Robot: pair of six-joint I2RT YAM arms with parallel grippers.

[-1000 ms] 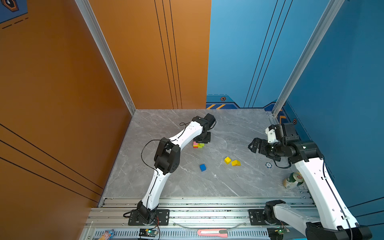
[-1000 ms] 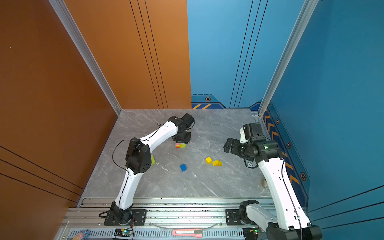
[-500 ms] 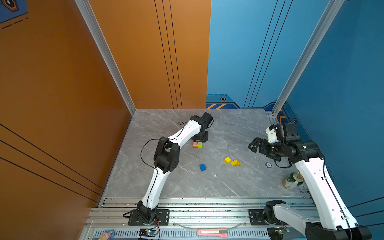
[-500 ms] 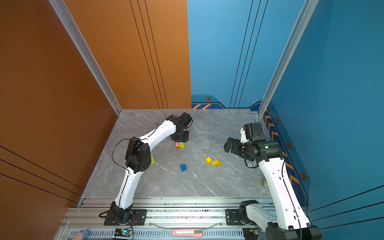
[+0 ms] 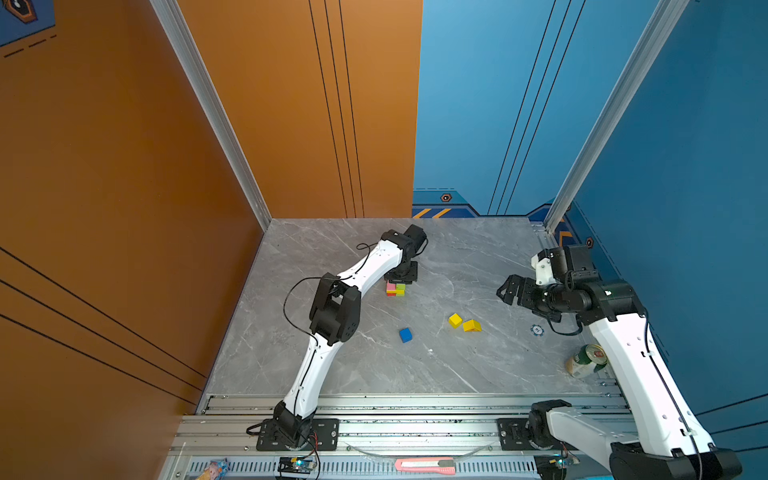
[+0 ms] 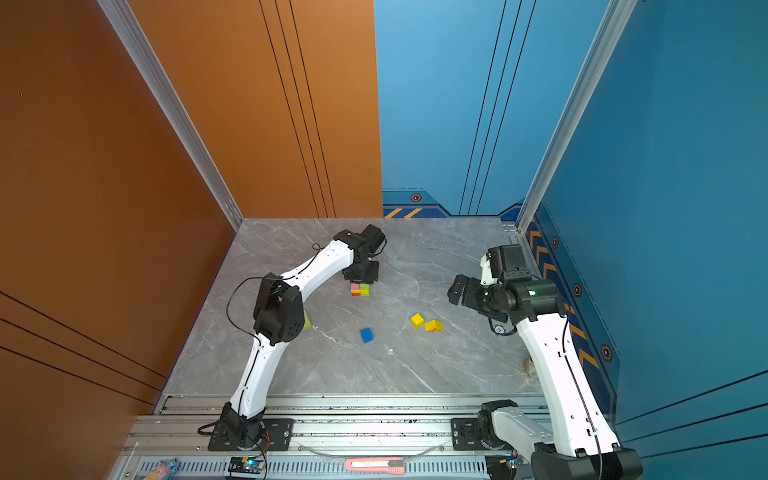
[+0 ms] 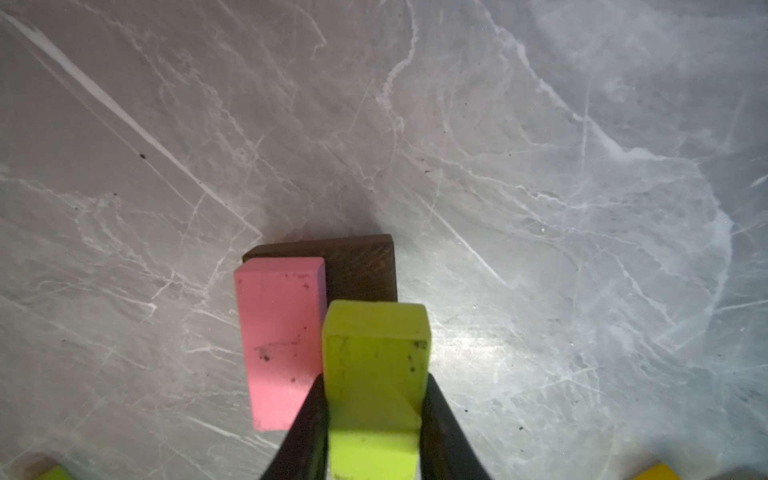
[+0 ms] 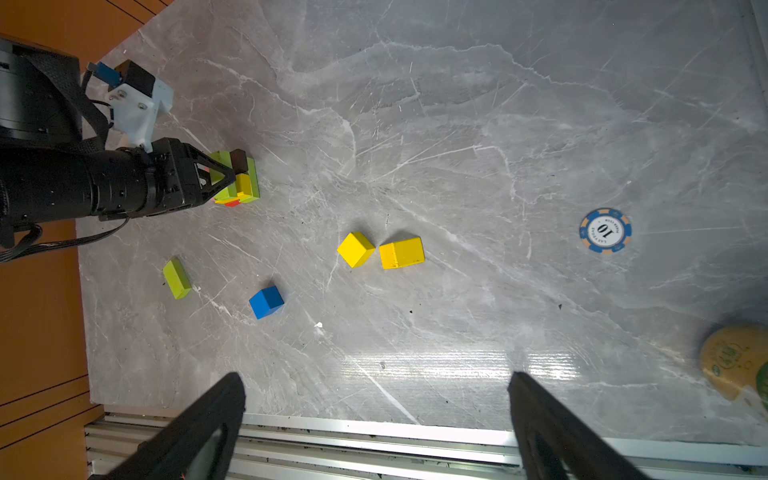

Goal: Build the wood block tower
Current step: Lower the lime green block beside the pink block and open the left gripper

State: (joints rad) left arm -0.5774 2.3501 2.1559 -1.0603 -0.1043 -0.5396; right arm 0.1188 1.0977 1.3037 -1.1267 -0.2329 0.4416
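The tower [image 5: 395, 289] [image 6: 360, 289] is a low stack left of the table's middle, with red and yellow below and pink on top. My left gripper [image 5: 401, 275] [image 7: 374, 415] points down over it and is shut on a lime-green block [image 7: 376, 365]. That block is right beside the pink block [image 7: 280, 340] and over a brown block [image 7: 361, 266]. I cannot tell whether it rests on the stack. A blue cube [image 5: 405, 335], a yellow cube [image 5: 455, 320], a yellow prism [image 5: 472, 326] and a lime bar [image 8: 177, 278] lie loose. My right gripper [image 5: 509, 291] [image 8: 374, 415] hangs open and empty at the right.
A blue round disc [image 5: 537, 330] [image 8: 605, 230] lies near the right arm. A green-and-white can [image 5: 586, 360] lies by the right wall. Orange and blue walls close in three sides. A metal rail [image 5: 415, 409] with a red knife [image 5: 424, 465] runs along the front.
The left gripper, with the lime-green block in it, has shifted slightly over the stack. The right arm has not moved.
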